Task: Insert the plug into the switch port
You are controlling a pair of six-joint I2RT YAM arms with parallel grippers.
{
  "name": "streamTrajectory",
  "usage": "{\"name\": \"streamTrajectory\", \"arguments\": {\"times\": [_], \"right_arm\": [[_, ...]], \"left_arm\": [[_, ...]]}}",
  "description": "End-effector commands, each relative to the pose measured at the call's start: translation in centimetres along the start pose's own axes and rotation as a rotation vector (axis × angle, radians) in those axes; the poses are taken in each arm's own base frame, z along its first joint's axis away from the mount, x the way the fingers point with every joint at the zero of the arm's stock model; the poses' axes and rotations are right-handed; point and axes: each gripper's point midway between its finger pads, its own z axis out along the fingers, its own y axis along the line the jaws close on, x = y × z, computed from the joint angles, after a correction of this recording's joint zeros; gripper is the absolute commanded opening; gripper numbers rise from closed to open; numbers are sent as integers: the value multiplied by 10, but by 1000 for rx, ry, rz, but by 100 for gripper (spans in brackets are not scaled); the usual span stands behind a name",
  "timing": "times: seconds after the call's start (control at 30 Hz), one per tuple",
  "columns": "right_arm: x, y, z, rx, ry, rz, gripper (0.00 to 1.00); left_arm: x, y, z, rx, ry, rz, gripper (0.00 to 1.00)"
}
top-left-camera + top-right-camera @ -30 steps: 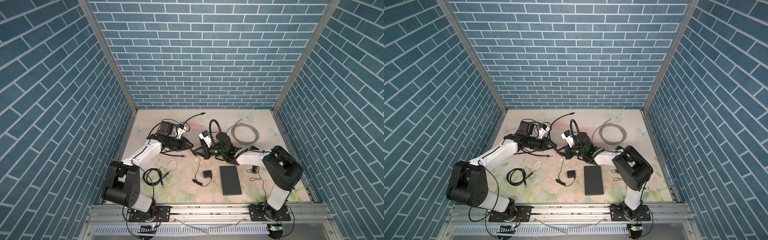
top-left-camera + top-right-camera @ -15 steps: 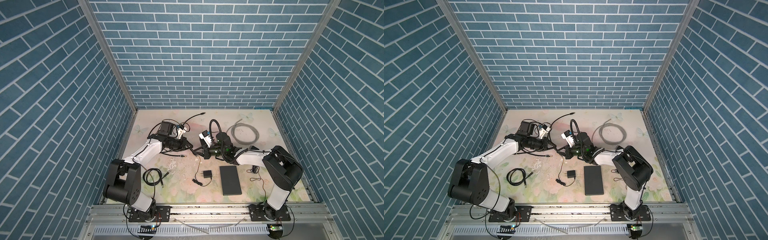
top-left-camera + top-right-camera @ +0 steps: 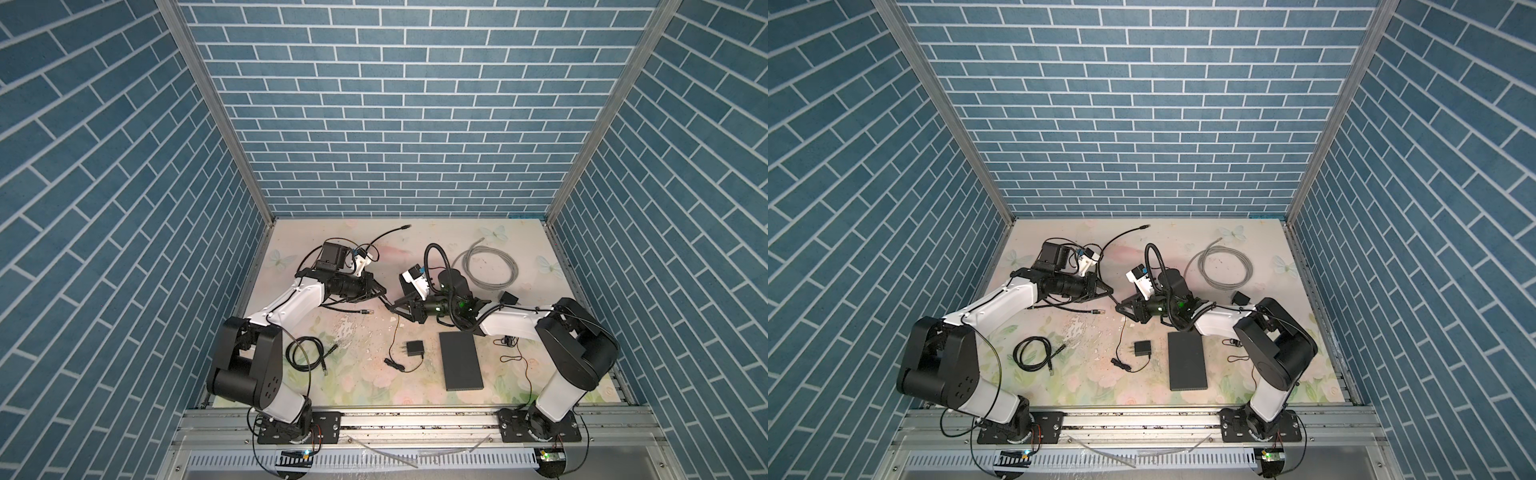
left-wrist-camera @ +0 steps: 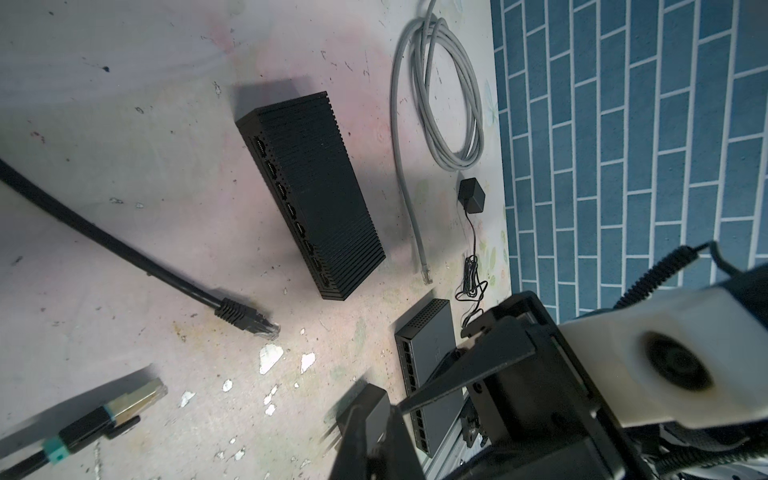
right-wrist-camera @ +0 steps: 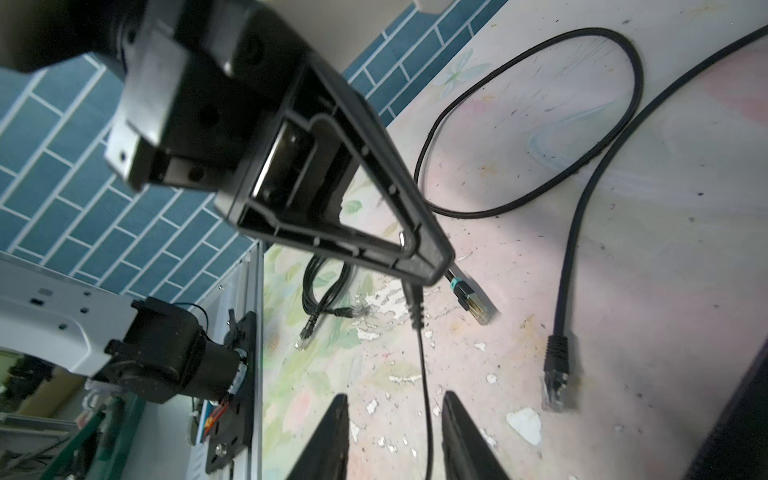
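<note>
Here, in a top view, left hand (image 3: 384, 300) and right hand (image 3: 391, 308) face each other near the flat matte switch (image 3: 461, 361) on a flowered worktop (image 3: 361, 374) within blue brick walls (image 3: 395, 124). Right wrist view: left pinches the ridged plug (image 5: 413, 305), right stands spread.

Bright, even overhead light, soft shadows; top views sharp, wrist views edge-warped with blurred foreground.

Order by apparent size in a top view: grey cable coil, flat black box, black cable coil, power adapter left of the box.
1. grey cable coil and flat black box: about alike, unranked.
2. black cable coil.
3. power adapter.
</note>
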Motion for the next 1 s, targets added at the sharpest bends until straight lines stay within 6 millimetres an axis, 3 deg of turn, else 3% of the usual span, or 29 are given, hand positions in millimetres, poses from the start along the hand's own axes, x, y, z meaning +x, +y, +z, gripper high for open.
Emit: {"name": "streamTrajectory", "arguments": {"times": [0.0, 0.07, 0.17, 0.3, 0.6, 0.97], "right_arm": [[-12, -4, -13, 69, -129, -204, 39], [-23, -5, -18, 86, -231, -249, 41], [-33, -5, -10, 77, -246, -264, 40], [-34, 1, 7, 65, -231, -333, 40], [-37, 1, 22, 34, -229, -347, 34], [-39, -2, 28, 36, -236, -333, 27]], "left_arm": [[-2, -3, -4, 5, -14, -16, 0], [-1, -3, -5, -2, -7, -17, 0], [-1, -5, -7, 2, -11, -26, 0], [-2, -6, -6, 14, -17, -34, 0], [-2, -5, -6, 8, -13, -50, 0], [-2, -9, -7, 24, -15, -53, 0]]}}
